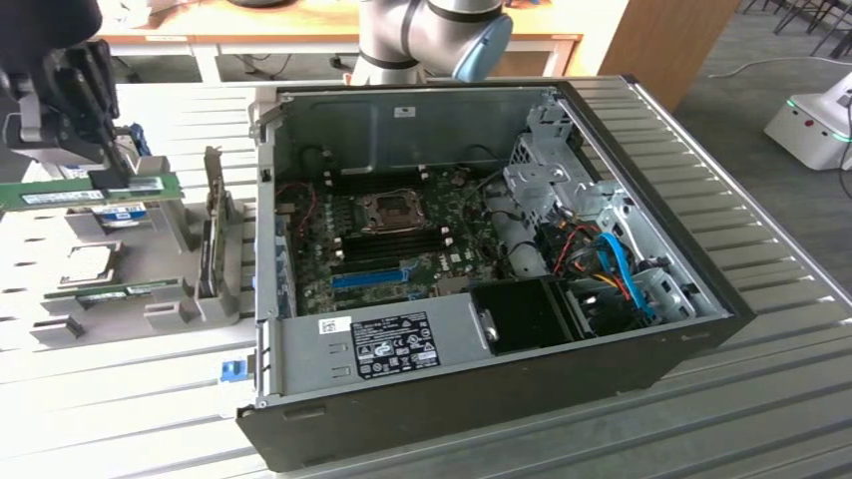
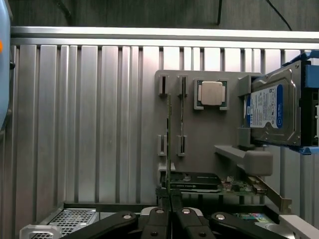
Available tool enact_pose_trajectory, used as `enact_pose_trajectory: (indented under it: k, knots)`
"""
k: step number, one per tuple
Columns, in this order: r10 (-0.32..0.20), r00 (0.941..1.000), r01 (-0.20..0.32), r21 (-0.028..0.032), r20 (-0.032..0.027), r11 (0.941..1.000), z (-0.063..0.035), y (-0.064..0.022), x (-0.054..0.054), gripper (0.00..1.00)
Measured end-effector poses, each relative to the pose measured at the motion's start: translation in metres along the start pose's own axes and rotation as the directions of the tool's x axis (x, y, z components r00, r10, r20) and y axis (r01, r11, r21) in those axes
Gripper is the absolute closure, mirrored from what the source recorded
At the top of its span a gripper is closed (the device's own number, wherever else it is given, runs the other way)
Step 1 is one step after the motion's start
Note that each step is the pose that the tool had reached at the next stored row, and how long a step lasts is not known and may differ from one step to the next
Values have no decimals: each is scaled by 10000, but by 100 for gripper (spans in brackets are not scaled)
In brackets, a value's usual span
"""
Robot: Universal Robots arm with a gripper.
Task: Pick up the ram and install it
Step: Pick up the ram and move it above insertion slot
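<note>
This is a robotics lab. A silver-and-blue jointed robot arm (image 1: 440, 30) rises at twelve o'clock in the exterior view, behind a ribbed aluminium tabletop (image 1: 759, 329). At the centre of that top lies an open black steel desktop computer case (image 1: 626, 374) with its green motherboard (image 1: 399, 235) bared. At nine o'clock sits a grey plastic fixture plate (image 1: 27, 299) with slots for loose parts. In the wrist view it carries a square silver processor chip (image 2: 212, 93) and a silver hard drive with a blue label (image 2: 271, 107). Pale wooden desks (image 1: 266, 42) stand at eleven o'clock. A white boxy machine with a green light (image 1: 812, 125) stands at two o'clock on grey carpet (image 1: 732, 60).
</note>
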State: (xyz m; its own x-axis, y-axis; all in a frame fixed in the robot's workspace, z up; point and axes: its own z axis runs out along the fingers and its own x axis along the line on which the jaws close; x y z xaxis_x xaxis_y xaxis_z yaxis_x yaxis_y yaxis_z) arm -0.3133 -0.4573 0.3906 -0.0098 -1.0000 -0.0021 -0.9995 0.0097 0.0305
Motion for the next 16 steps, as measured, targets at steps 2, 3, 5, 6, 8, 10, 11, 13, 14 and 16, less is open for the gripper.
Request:
enact_pose_trajectory:
  k: [2,3,5,6,8,10,11,13,14,16]
  knots:
    - [-1,10000,1,0,0,10000,-2,-50,0,88]
    - [-1,10000,1,-1,-1,10000,-3,-74,0,88]
    - [0,10000,0,-1,-1,10000,-4,-124,-1,88]
    - [1,10000,-1,-1,-1,10000,-5,-149,-2,88]
    - [0,10000,0,0,0,10000,-6,-201,-2,88]
    - [0,10000,0,0,0,10000,-8,-247,-2,88]
    - [0,10000,0,-1,0,10000,-8,-269,-2,88]
    - [-1,10000,1,-1,-1,10000,-10,-317,-3,88]
    - [-1,10000,1,-1,-1,10000,-11,-340,-3,88]
    - [0,10000,0,0,-1,10000,-12,-388,-4,88]
